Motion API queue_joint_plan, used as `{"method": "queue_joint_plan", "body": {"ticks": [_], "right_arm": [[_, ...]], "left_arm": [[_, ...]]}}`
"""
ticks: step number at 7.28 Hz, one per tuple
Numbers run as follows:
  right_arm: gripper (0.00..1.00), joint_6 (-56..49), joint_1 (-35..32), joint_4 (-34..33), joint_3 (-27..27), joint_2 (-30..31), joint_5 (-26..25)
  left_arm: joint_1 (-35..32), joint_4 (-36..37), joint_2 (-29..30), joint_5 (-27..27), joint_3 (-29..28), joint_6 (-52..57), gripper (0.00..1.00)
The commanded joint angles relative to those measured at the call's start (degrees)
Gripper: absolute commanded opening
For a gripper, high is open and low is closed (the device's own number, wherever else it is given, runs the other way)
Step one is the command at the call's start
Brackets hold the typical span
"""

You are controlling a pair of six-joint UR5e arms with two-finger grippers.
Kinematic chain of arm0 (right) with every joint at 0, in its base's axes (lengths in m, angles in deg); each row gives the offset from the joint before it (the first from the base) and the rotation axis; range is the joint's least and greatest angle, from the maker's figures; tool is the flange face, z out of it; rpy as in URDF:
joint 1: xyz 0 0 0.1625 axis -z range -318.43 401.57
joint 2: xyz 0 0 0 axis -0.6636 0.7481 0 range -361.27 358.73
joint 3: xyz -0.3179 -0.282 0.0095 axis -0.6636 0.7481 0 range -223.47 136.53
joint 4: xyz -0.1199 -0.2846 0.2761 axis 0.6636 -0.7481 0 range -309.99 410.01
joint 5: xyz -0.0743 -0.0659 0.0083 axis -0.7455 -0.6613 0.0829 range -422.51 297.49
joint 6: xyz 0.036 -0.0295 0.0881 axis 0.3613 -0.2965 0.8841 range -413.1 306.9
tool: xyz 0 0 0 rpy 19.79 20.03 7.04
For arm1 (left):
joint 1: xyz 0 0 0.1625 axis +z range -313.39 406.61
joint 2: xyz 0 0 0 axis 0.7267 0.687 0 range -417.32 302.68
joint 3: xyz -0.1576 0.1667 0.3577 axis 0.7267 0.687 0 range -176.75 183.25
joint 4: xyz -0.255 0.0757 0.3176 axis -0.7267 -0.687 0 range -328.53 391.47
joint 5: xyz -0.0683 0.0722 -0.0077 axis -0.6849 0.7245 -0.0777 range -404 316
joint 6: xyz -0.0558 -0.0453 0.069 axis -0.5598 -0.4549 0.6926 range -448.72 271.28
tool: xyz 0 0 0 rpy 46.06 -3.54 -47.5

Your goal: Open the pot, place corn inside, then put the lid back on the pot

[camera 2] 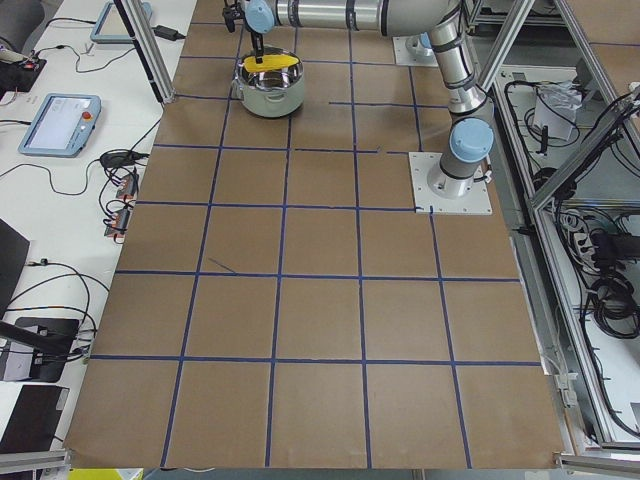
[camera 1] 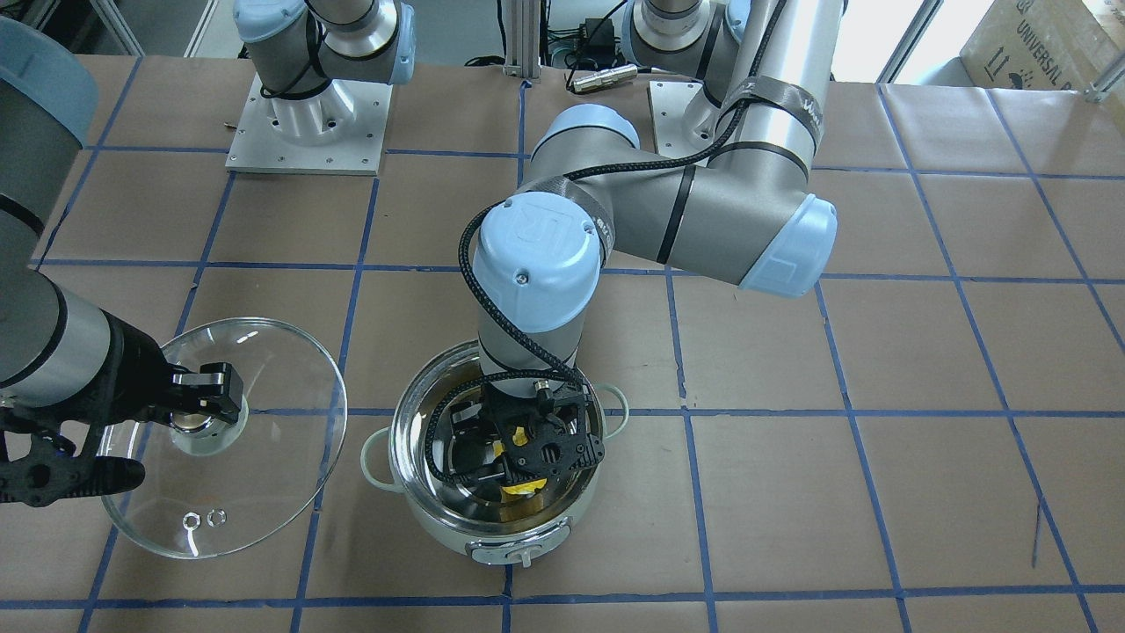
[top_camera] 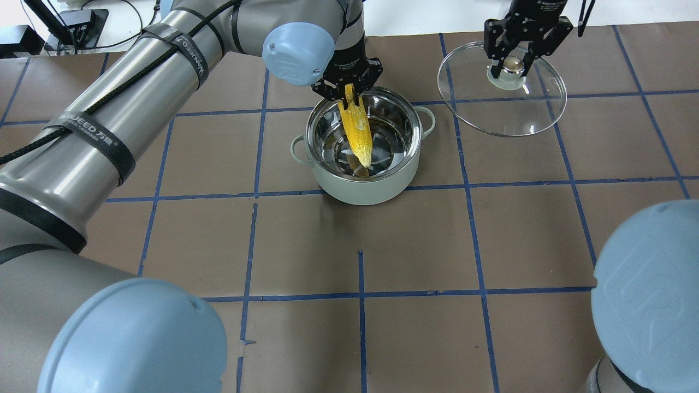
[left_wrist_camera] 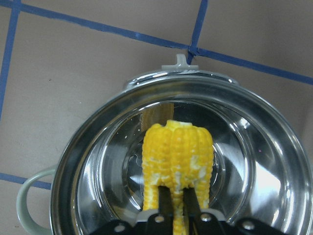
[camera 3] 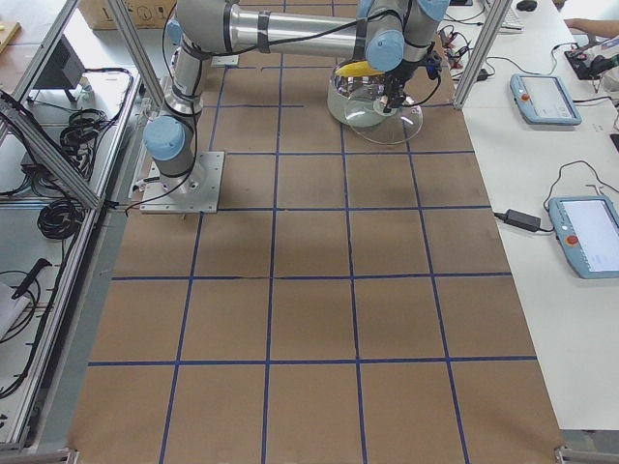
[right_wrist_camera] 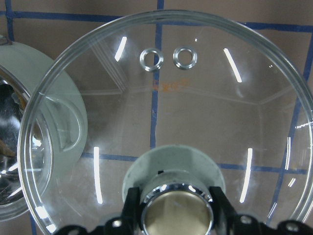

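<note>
The pale mint pot [top_camera: 371, 188] stands open, its steel inside showing. My left gripper [top_camera: 348, 93] is over its far rim, shut on the thick end of the yellow corn [top_camera: 357, 128]. The corn is held about level above the pot, at its rim. In the left wrist view the fingers [left_wrist_camera: 166, 205] pinch the corn [left_wrist_camera: 178, 152] above the pot [left_wrist_camera: 73, 166]. My right gripper [top_camera: 513, 65] is shut on the knob of the clear glass lid [top_camera: 508, 117] and holds it tilted, off to the pot's right. The lid [right_wrist_camera: 195, 112] fills the right wrist view.
The table is brown paper with a blue tape grid [top_camera: 360, 295]. The two arm bases [camera 1: 308, 114] stand at the robot's edge of the table. The pot's front knob [camera 1: 525, 556] faces the operators' side. Tablets and cables [camera 3: 546, 97] lie on the side benches.
</note>
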Motion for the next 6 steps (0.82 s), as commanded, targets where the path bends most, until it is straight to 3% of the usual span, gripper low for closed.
{"method": "queue_joint_plan", "body": {"ticks": [1, 4, 6], "right_arm": [[0.23, 0.0, -0.1, 0.0, 0.0, 0.0, 0.0], [0.23, 0.1, -0.2, 0.0, 0.2, 0.0, 0.0], [0.23, 1.4, -1.3, 0.2, 1.1, 0.8, -0.1]], "left_arm": [[0.0, 0.0, 0.1, -0.3, 0.4, -0.8, 1.00], [2.5, -0.6, -1.0, 0.0, 0.5, 4.1, 1.00], [9.1, -1.8, -2.9, 0.4, 1.8, 21.8, 1.00]]}}
